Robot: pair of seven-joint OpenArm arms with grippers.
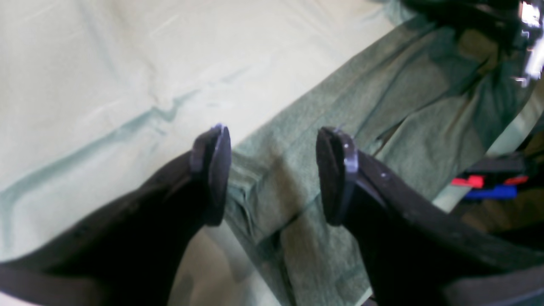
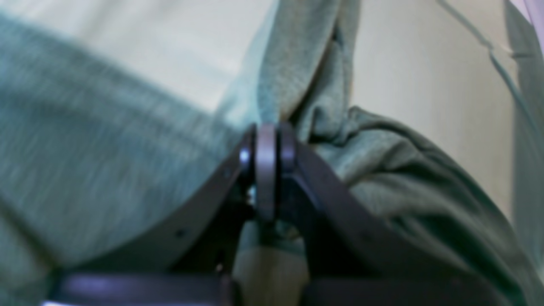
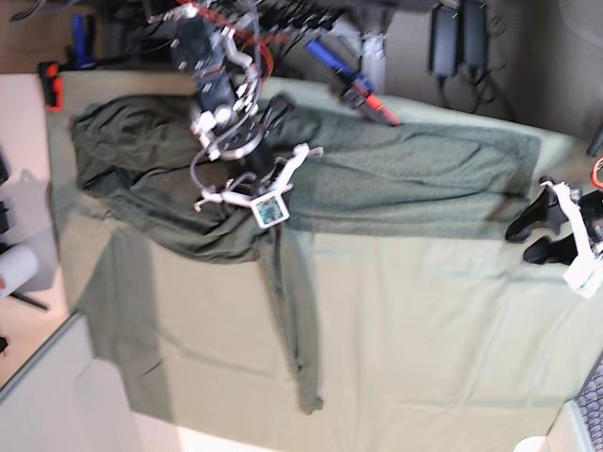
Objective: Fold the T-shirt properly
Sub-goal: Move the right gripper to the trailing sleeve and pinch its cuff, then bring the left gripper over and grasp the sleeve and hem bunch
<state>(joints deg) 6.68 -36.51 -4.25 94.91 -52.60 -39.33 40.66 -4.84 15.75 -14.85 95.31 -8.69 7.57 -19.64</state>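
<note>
The T-shirt (image 3: 377,179) lies spread across the far half of the surface (image 3: 443,320), which is draped in a pale mint-green table cloth (image 1: 106,55). In the base view its olive-green body runs from the left edge toward the right, and 1 long sleeve (image 3: 297,330) hangs down the cloth toward the near edge, ending in a stitched cuff.

The right hand (image 2: 266,170) is clamped on the T-shirt (image 2: 382,182): its 2 fingers are pressed together with a bunched fold of knit fabric rising out from between them. The right wrist view is blurred, so the exact part of the garment being pinched cannot be told. In the base view this hand (image 3: 268,202) sits over the middle of the shirt, where the fabric is gathered and wrinkled beside the sleeve's root.

The left hand (image 1: 272,174) is spread wide with nothing between its dark fingers (image 1: 212,170). It hovers over a narrow end of the T-shirt (image 1: 382,110), where a hemmed edge meets the table cloth. In the base view this hand (image 3: 532,235) is at the right side of the surface, just off the shirt's right end and well apart from the right hand.

A red and blue tool (image 3: 353,85) lies beyond the far edge of the surface.
</note>
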